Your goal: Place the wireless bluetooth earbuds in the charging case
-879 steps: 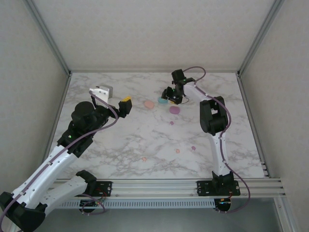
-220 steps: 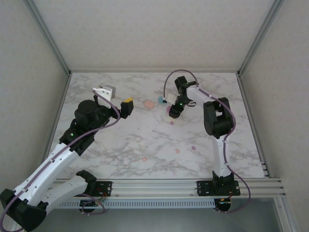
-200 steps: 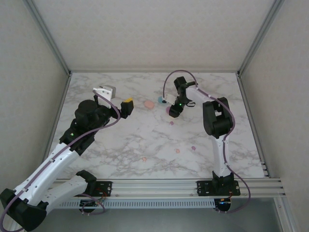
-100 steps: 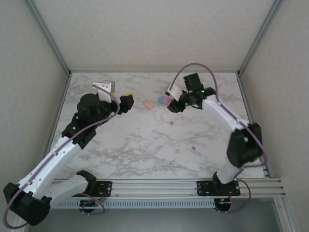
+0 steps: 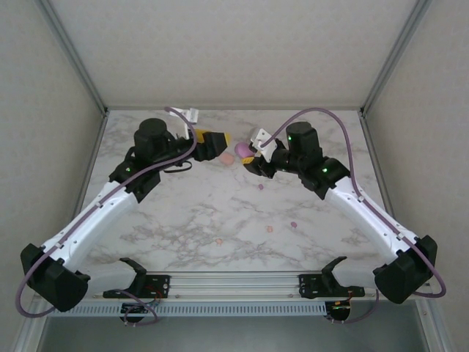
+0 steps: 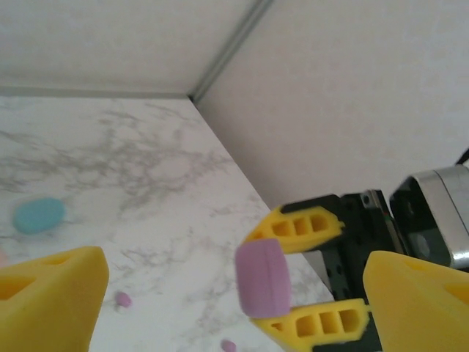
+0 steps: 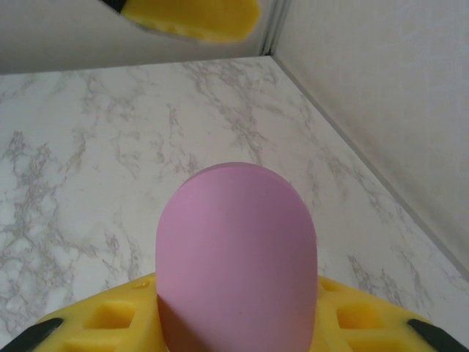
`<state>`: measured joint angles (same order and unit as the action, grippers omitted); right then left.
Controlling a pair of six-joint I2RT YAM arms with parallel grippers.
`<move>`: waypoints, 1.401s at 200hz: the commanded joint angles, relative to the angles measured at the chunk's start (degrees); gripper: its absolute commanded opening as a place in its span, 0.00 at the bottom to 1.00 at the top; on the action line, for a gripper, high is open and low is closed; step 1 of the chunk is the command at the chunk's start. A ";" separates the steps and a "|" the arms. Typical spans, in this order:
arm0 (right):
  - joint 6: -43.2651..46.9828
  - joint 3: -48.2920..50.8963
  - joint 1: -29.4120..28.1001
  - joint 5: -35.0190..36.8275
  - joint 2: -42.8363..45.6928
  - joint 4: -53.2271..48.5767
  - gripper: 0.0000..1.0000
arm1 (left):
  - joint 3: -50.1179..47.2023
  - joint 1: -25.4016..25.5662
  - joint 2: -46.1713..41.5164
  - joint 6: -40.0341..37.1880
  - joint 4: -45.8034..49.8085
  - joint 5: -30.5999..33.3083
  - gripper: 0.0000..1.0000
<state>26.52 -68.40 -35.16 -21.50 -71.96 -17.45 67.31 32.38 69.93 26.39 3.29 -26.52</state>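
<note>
Clamping purple case, right gripper, left gripper spread

A robot lab cell is indicated: a marble-look table is enclosed by white panels and aluminium rails (two robot arms are stretched over it).

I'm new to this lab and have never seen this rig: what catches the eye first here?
A purple case, pinched in the right end effector, is held above the far middle of the marble table. The left end effector faces it with its yellow fingers spread wide. Tiny earbuds lie scattered on the table nearer the arm bases.
</note>
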 commanded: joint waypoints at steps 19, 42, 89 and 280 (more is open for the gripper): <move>-2.00 1.01 -2.00 1.51 1.91 4.58 0.37 | 4.33 2.01 3.28 0.81 1.87 -6.05 0.83; -2.09 1.08 -2.58 1.86 1.88 5.11 0.37 | 5.68 2.85 5.27 0.51 2.68 -6.76 0.78; -2.19 1.08 -3.53 2.02 1.96 6.07 0.37 | 6.33 3.38 7.23 0.53 4.21 -6.21 0.67; -2.35 1.43 -4.05 6.45 1.75 8.92 0.38 | 10.21 3.48 10.11 -0.96 9.53 -8.56 0.40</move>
<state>24.80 -67.13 -38.59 -18.20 -71.00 -12.43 75.20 35.48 79.11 26.76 10.24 -33.26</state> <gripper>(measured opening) 0.395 0.416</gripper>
